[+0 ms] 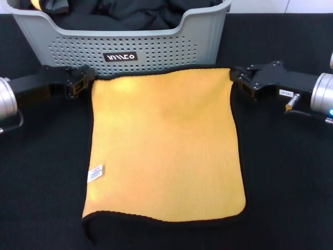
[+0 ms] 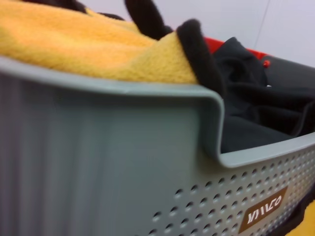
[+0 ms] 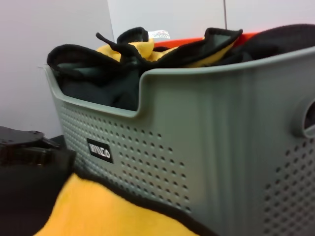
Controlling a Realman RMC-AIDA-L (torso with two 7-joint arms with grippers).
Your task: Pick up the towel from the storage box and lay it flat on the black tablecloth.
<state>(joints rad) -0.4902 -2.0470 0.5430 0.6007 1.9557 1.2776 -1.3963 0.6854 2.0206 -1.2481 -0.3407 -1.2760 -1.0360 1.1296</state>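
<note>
We find the towel [image 1: 165, 143] already out of the storage box [image 1: 122, 39] and spread orange side up on the black tablecloth [image 1: 291, 187], its long axis running from the box front toward the robot. The near edge shows a dark rolled hem, slightly lifted at the near left corner; the white tag [image 1: 95, 173] sits on the left edge.

The relation that governs the next move: each claw stands at one far corner of the towel, level with the edge nearest the box. The left claw [image 1: 83, 82] is at the far left corner, the right claw [image 1: 242, 80] at the far right corner, both low over the tabletop, so the towel lies inward of each and between them, neither arm nearer than the other.

Each claw still has its corner pinched; the fingertips are dark against dark cloth and edging.

Other orange and dark cloths [image 3: 147, 51] remain heaped in the box.

In our judgement the laying is nearly complete; what remains is release and outward withdrawal without dragging the corners
</note>
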